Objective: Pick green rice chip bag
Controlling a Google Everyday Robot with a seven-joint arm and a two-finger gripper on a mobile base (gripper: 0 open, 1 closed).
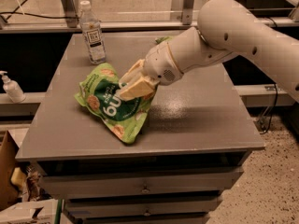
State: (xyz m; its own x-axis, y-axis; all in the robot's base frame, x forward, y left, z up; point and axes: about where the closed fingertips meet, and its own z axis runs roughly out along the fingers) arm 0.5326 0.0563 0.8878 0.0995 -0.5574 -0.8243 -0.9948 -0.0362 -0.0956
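Note:
The green rice chip bag [110, 107] is a large light-green bag with white lettering and pictured round chips. It hangs tilted over the left middle of the grey table [196, 120], its lower corner near the surface. My gripper [132, 85] is shut on the bag's upper right edge, with the cream fingers [138, 87] pinching it. The white arm reaches in from the upper right.
A clear water bottle [92, 32] stands at the table's back left. A smaller green bag [163, 39] peeks out behind the arm at the back. A soap dispenser [10, 87] stands on a ledge to the left. Drawers [145, 188] are below the tabletop.

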